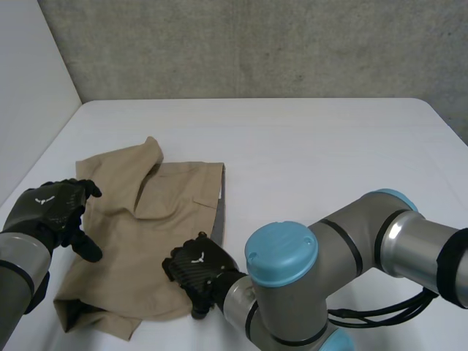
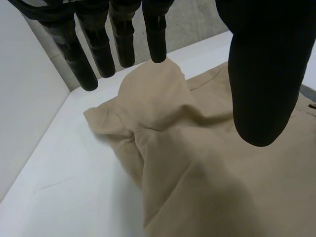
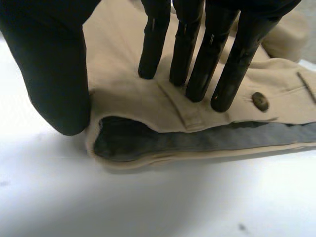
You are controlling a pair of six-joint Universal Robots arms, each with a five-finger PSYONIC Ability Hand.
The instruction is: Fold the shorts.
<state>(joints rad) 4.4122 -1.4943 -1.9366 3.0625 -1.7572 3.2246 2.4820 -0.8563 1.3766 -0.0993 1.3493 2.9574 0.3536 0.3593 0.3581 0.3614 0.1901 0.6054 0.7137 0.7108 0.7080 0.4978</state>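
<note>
Shorts (image 1: 146, 227), tan with a grey lining, are lying crumpled on the white table (image 1: 314, 146). The cloth is raised in a wrinkle on the side toward the grey concrete wall (image 1: 256, 44) running behind the table. I am seeing the right hand (image 1: 196, 272) resting on the shorts at the near end of their waistband (image 3: 207, 143). The grey right arm (image 1: 365, 241) is bending in from the waistband side of the shorts. Its fingers (image 3: 197, 64) are standing straight and close together, tips pressing down on the tan cloth just above the waistband, next to a belt loop (image 3: 187, 116) and a dark button (image 3: 260, 100). The right thumb (image 3: 54, 74) is sitting apart from them, its tip down beside the waistband's end, so the hand is lying open on the cloth. The left hand (image 1: 53, 212) is hovering over the opposite edge of the shorts. Its fingers (image 2: 123, 44) are hanging straight and slightly spread, with the left thumb (image 2: 261, 79) well apart, all above the cloth and holding nothing.
</note>
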